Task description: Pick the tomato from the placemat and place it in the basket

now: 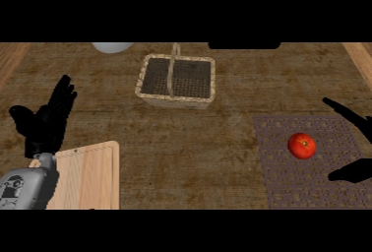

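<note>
Nothing is done yet: the tomato (302, 145) lies on the placemat (312, 192), untouched, well apart from the basket (176, 101) across the surface. The right hand (354, 142) spreads wide around it, fingers beyond, thumb nearer, holding nothing. The left hand (45, 125) rests open at the left edge. Grasp, carry and drop all remain.

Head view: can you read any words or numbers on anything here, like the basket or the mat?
None can be read.
The basket, the placemat, the tomato and the wooden cutting board carry no writing.
The grey left forearm has small dark marks, too blurred to tell whether they are letters.
</note>
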You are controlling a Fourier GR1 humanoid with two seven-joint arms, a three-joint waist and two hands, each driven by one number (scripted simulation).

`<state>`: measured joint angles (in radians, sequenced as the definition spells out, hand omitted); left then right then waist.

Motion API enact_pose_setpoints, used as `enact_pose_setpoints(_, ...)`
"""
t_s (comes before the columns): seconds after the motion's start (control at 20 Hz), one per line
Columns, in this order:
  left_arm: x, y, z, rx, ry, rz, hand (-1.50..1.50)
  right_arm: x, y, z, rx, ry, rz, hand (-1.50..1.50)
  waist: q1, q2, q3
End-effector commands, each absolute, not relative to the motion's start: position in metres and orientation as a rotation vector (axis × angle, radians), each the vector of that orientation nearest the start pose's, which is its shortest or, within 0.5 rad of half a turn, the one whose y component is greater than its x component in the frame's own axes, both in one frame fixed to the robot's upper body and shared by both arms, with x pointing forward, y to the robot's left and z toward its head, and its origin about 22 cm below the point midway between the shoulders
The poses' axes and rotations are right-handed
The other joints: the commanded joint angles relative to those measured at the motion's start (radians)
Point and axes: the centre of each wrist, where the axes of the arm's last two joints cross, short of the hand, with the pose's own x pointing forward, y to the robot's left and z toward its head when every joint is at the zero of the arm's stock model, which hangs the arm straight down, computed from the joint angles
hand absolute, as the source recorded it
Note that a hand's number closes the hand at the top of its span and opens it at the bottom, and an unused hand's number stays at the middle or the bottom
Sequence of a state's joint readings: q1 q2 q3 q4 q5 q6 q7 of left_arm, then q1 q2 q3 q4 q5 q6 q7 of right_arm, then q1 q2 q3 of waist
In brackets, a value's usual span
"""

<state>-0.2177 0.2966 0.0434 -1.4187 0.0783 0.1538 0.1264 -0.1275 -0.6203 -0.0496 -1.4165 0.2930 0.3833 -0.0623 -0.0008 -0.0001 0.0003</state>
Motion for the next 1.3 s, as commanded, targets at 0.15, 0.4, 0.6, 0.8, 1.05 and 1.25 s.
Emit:
enact_pose_setpoints(0.15,0.288,0.282,0.064,0.271,-1.528,-0.016,0.00,0.273,-0.377,0.059,-0.424,-1.350,0.879,-1.50,0.002,0.000,0.000)
enact_pose_setpoints(0.4,0.290,0.309,0.024,0.264,-1.504,-0.032,0.00,0.277,-0.368,0.050,-0.424,-1.358,0.884,-1.50,0.000,0.001,0.000)
enact_pose_setpoints(0.6,0.279,0.310,0.038,0.299,-1.520,-0.024,0.00,0.266,-0.378,0.035,-0.429,-1.336,0.908,-1.50,0.001,0.000,0.000)
enact_pose_setpoints(0.8,0.287,0.313,0.059,0.301,-1.535,-0.031,0.00,0.252,-0.360,0.019,-0.472,-1.283,0.933,-1.50,-0.001,0.000,0.000)
enact_pose_setpoints(1.05,0.305,0.303,0.051,0.284,-1.510,-0.031,0.00,0.284,-0.366,0.023,-0.503,-1.266,0.933,-1.50,0.001,0.001,0.000)
enact_pose_setpoints(1.25,0.294,0.296,0.040,0.293,-1.495,-0.027,0.00,0.286,-0.347,0.002,-0.490,-1.272,0.931,-1.50,0.002,0.001,0.000)
